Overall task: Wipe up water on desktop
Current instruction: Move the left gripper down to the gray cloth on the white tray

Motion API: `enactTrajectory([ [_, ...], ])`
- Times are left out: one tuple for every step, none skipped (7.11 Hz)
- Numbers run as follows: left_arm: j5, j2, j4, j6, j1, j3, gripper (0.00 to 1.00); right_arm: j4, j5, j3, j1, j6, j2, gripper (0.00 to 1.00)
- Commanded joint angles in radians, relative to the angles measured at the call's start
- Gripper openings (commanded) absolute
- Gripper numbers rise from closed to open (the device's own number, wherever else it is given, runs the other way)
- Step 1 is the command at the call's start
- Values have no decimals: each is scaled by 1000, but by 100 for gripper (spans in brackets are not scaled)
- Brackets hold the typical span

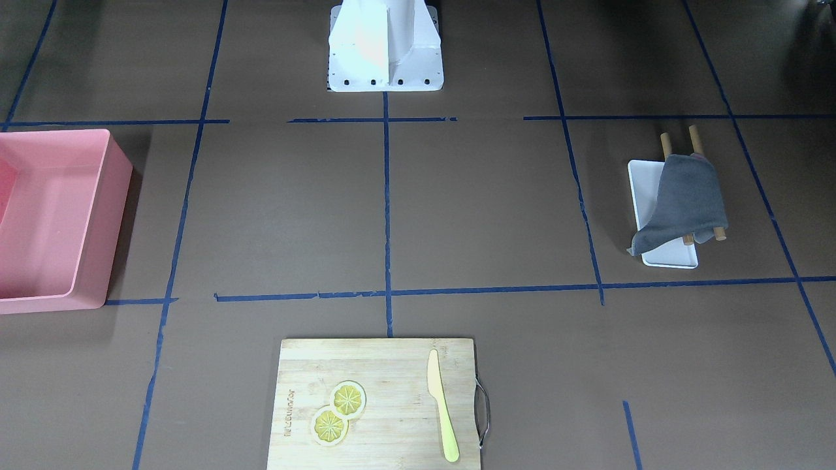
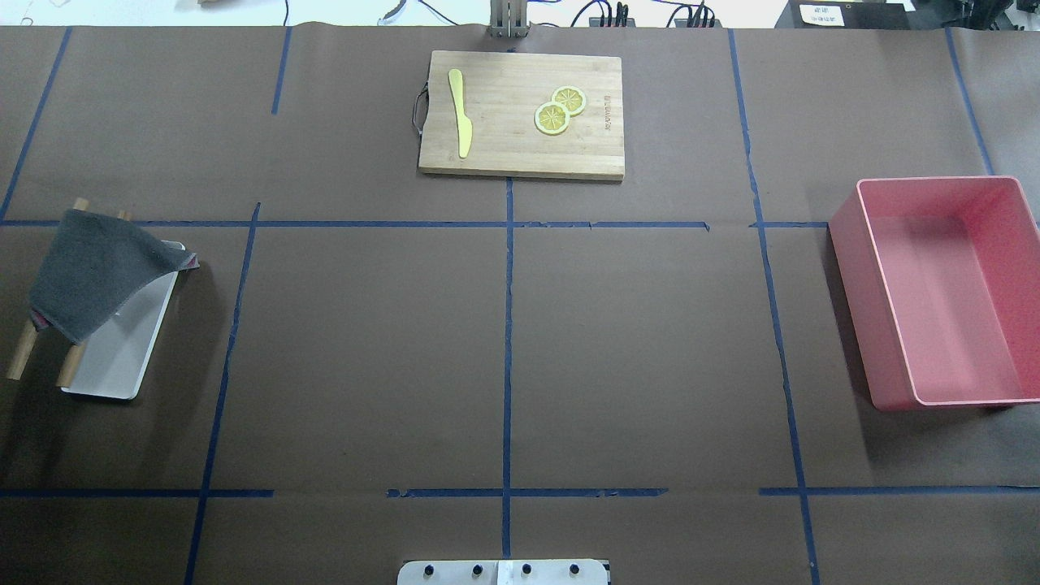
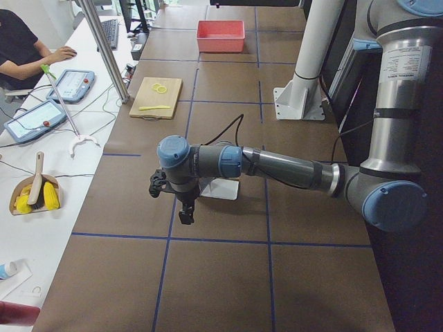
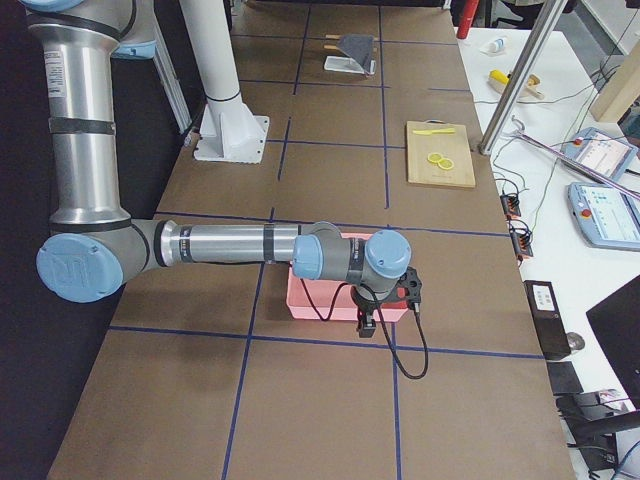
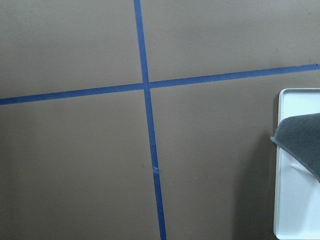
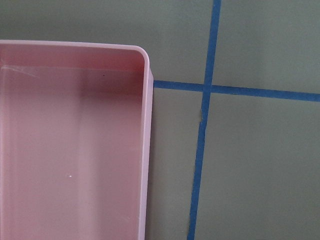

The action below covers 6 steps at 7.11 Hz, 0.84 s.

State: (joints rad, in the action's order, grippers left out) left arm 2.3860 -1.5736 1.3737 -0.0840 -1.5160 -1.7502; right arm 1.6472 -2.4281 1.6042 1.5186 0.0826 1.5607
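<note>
The desktop (image 2: pixel 634 341) is dark brown with blue tape lines; I see no water patch on it in any view. A grey cloth (image 2: pixel 93 268) hangs over a wooden rod rack (image 2: pixel 20 361) above a white tray (image 2: pixel 122 357) at the left side. The cloth's corner shows in the left wrist view (image 5: pixel 302 140). My left gripper (image 3: pixel 185 211) hangs above the desktop close to the tray; I cannot tell whether it is open or shut. My right gripper (image 4: pixel 385 318) hangs over the near edge of the pink bin (image 4: pixel 320 300); I cannot tell its state either.
The pink bin (image 2: pixel 849 309) stands at the right side. A bamboo cutting board (image 2: pixel 504 154) with a yellow knife (image 2: pixel 461 114) and two lemon slices (image 2: pixel 561 110) lies at the far middle. The robot's white base (image 1: pixel 385 52) is at the near edge.
</note>
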Motion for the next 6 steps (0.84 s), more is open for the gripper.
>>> enactTrajectory([
  [91,57,99,6,3,-35,100,-3,-8,23,0,2,1,100],
  [93,58,176,111,11,-40,100,-1,-32,29,-1,0,1,100],
  [81,54,252,279,84,-81,100,-4,-48,33,-1,3,2,100],
  [56,49,278,403,155,-93,100,-4,-51,48,-5,3,2,100],
  [33,41,292,474,215,-94,100,-4,-51,52,-41,0,-1,100],
  [33,24,304,486,268,-81,99,-4,-48,56,-61,-1,-2,100],
])
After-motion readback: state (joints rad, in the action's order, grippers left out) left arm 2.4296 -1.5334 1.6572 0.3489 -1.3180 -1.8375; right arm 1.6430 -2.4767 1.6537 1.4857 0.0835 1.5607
